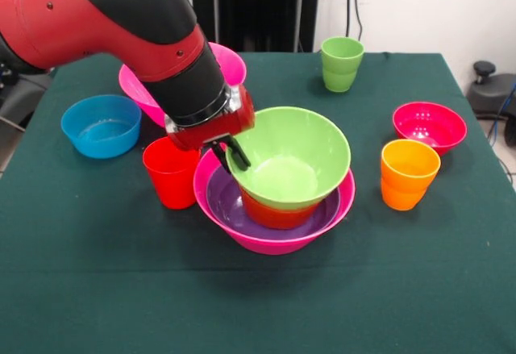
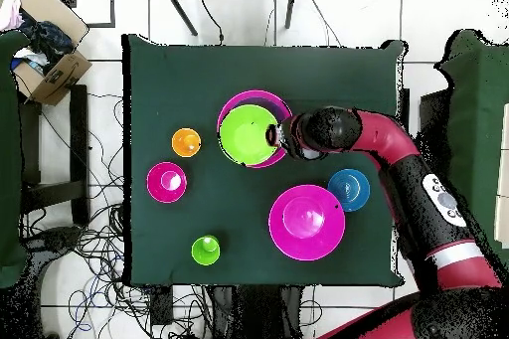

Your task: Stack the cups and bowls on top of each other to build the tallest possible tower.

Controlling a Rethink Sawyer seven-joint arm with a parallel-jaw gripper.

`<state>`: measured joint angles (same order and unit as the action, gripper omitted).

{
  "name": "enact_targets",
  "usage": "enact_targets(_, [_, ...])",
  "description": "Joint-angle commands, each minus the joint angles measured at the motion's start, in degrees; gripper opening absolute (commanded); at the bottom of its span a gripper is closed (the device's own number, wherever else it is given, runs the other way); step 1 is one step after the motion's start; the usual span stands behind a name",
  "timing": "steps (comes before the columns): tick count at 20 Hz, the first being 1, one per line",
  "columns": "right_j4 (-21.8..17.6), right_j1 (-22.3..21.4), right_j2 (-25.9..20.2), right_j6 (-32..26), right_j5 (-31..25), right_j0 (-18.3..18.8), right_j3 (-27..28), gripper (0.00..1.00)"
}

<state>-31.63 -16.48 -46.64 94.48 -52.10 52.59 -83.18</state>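
Bowls formed the tower (image 1: 274, 201) near the middle of the counter (image 1: 97, 289): a large pink bowl (image 1: 274, 241) at the bottom, a purple bowl (image 1: 230, 205) nested inside it, an orange-red bowl (image 1: 270, 213) in that, and a lime bowl (image 1: 290, 160) on top. The lime bowl sat tilted.

The gripper (image 1: 230, 154) reached the lime bowl's rim on the side nearest the red cup (image 1: 171, 170). Its dark fingers (image 1: 239, 152) straddled that rim, one inside the bowl and one outside, clenched on the lime bowl. From overhead, the gripper (image 2: 273, 136) met the same lime bowl (image 2: 247, 134) at its edge, with the arm sweeping in from the robot's base.

The red cup stood upright just beside the tower, touching or nearly touching the pink bowl's outer wall. A blue bowl (image 1: 101, 125) sat apart on the counter beyond the red cup. The second pink bowl (image 1: 230, 62) lay behind the arm, mostly hidden in the front view but plain from overhead (image 2: 306, 222). A green cup (image 1: 341, 64) stood upright near the counter's far edge. A crimson bowl (image 1: 429, 127) and an orange cup (image 1: 409, 173) stood close together on the other side of the tower, well apart from it.
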Motion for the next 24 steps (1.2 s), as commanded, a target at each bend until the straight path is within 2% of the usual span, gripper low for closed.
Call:
enact_targets(1, [-3.8, 3.6, -0.3, -13.2, 4.1, -0.9, -1.5, 0.0])
enact_targets(24, [-4.9, -1.2, 1.0, -16.1, -2.8, -2.2, 0.6, 0.0])
